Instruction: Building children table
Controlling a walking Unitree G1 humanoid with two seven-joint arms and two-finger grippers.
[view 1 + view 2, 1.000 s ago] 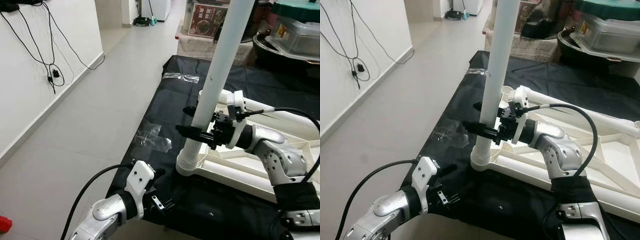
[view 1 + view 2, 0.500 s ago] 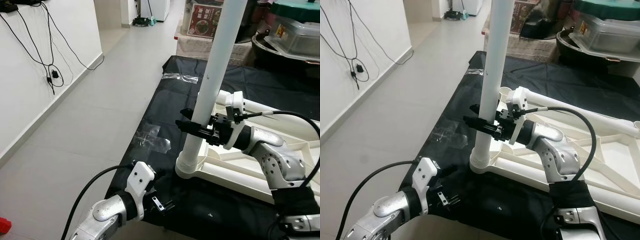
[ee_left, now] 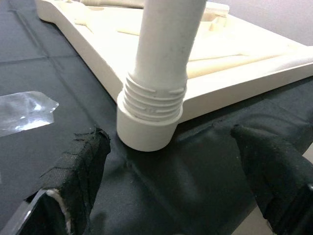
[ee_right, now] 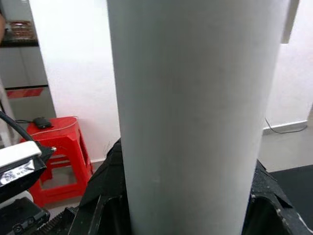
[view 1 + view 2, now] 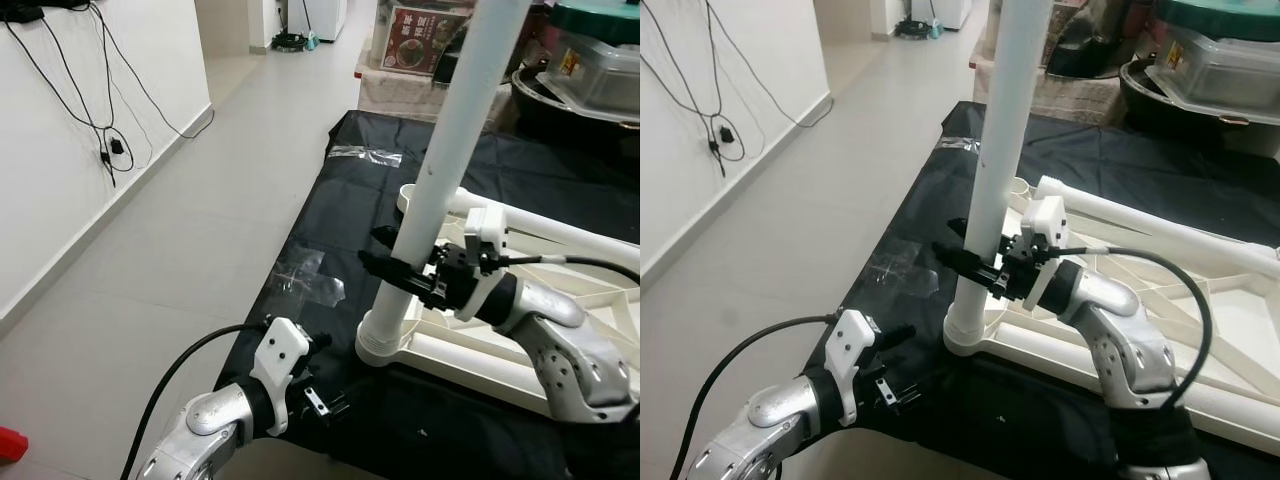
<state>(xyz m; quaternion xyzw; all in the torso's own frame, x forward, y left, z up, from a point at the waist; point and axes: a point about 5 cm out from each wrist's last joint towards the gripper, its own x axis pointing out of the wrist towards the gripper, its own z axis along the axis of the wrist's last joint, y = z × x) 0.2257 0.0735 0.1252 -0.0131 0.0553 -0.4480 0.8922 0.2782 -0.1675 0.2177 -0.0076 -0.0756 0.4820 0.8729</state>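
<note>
On your left, the left gripper (image 5: pixel 322 400) hangs low at the near edge of the black cloth sheet (image 5: pixel 330 230), its jaws spread wide and empty. In the left wrist view you see the ribbed base collar of the white plastic table leg (image 3: pixel 152 115) standing between the two fingertips (image 3: pixel 80 161), apart from both, with a scrap of clear plastic film (image 3: pixel 22 110) lying on the sheet beside it. The leg (image 5: pixel 440 170) stands upright, seated in the corner socket of the upturned cream plastic tabletop (image 5: pixel 480 350) that lies on the sheet. To your right, the right gripper (image 5: pixel 392 265) has its jaws clenched around the leg, partway up, above the collar.
</note>
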